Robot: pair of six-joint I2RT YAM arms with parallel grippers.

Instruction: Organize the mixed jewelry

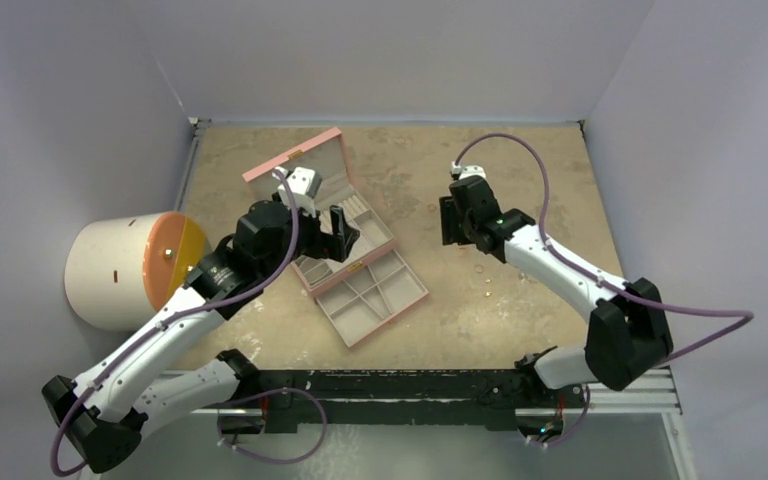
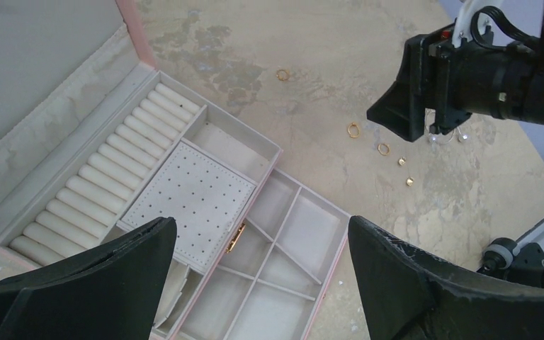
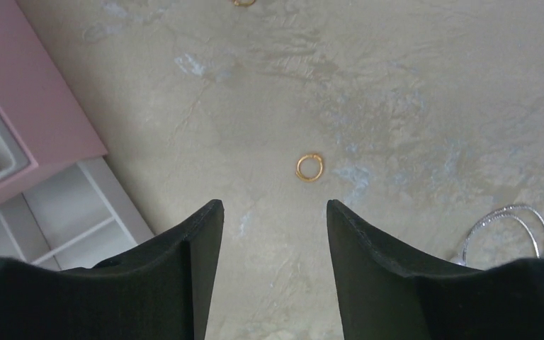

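The mixed jewelry lies loose on the table right of the open pink box (image 1: 295, 157). In the left wrist view I see three gold rings (image 2: 353, 129), two tiny gold studs (image 2: 410, 181) and thin silver hoops (image 2: 446, 139). My right gripper (image 3: 275, 205) hovers low over the table, open with nothing between its fingers. One gold ring (image 3: 309, 168) lies just beyond its tips and silver hoops (image 3: 510, 227) lie to its right. My left gripper (image 2: 261, 223) hangs wide open and empty above the box's compartments (image 2: 304, 234).
The box's lid leans back toward the far left, with ring rolls (image 2: 106, 184) and a perforated pad (image 2: 195, 195) in its upper tray. A white cylinder with an orange face (image 1: 125, 270) sits at the table's left edge. Walls close in three sides.
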